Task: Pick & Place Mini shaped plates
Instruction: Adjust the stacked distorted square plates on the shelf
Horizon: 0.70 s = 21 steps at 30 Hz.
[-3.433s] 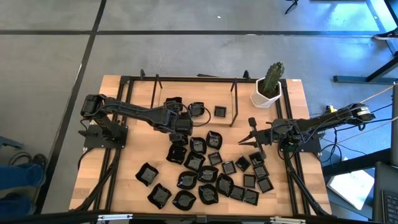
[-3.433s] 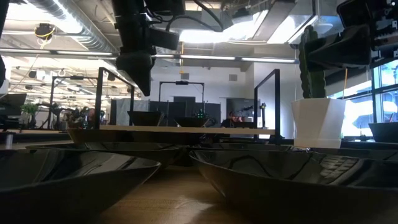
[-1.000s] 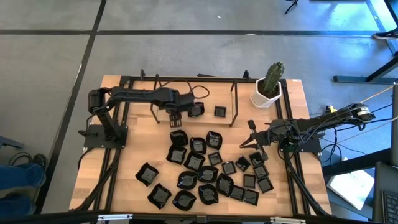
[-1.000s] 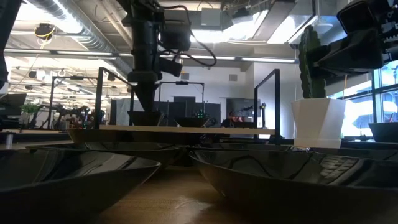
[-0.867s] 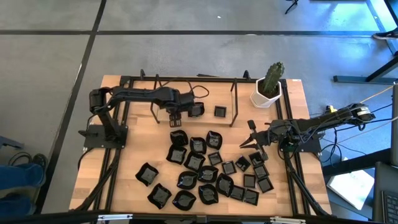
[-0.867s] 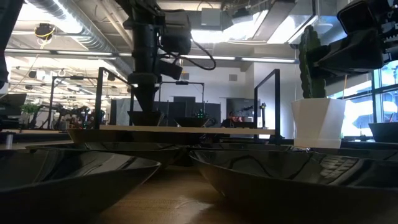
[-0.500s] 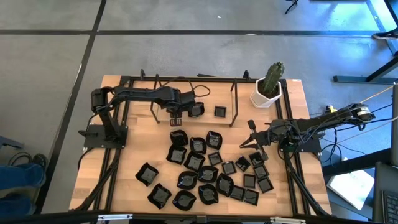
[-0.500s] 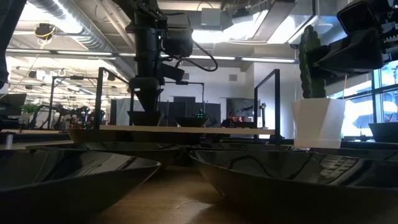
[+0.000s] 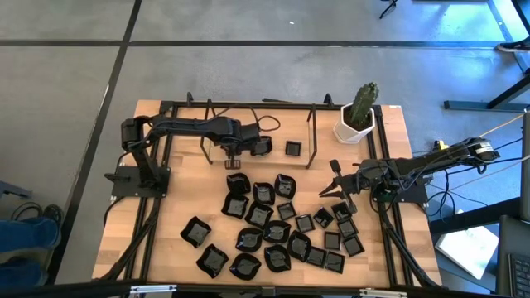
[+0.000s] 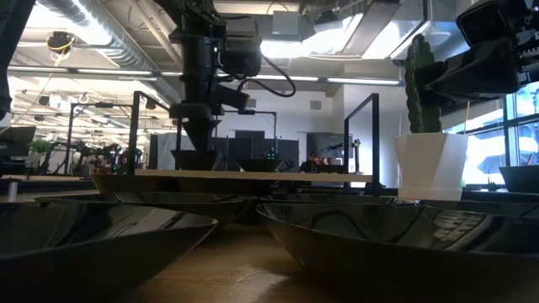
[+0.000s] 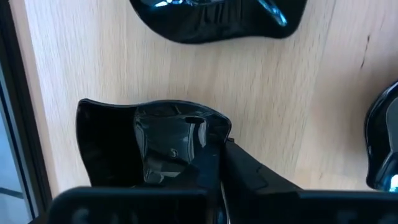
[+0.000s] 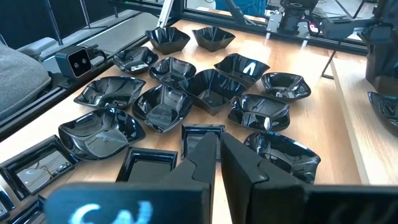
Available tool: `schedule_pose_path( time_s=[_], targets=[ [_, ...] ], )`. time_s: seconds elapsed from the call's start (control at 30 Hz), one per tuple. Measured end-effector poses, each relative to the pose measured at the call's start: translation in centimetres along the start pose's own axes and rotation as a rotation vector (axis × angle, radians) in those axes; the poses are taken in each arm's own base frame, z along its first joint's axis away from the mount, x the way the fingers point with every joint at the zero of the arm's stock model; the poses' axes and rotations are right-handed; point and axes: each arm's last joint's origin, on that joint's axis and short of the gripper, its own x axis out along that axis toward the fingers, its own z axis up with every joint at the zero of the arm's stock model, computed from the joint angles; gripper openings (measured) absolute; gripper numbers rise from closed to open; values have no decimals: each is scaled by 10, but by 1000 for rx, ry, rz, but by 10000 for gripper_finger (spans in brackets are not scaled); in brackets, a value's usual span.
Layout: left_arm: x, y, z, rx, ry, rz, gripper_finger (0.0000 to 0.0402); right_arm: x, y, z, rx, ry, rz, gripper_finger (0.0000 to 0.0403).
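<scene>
Two left fingers (image 11: 180,149) are closed over a black dish (image 11: 112,143).

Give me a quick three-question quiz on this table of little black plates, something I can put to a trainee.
1. True or false: the white cactus pot stands apart from the pile of black plates.
2. Which gripper is nearer the pot? A: left gripper. B: right gripper.
3. In one word, are the left gripper's fingers open or shut?

Key: 1 true. 2 B. 3 shut.
</scene>
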Motion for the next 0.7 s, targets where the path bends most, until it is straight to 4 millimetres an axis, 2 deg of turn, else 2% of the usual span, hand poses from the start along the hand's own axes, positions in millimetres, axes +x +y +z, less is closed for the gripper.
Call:
schedule_pose_path(
  time_s=[0.3,0.53,0.7],
  targets=[
    [-1,-3,-3,31,34,-13,7,0,0,-1,-3,7,1,26],
    [-4,-16,0,158,25,-17,7,0,0,-1,-3,7,1,26],
    [-5,-21,1,154,23,-8,5,0,0,-1,-3,7,1,26]
  ],
)
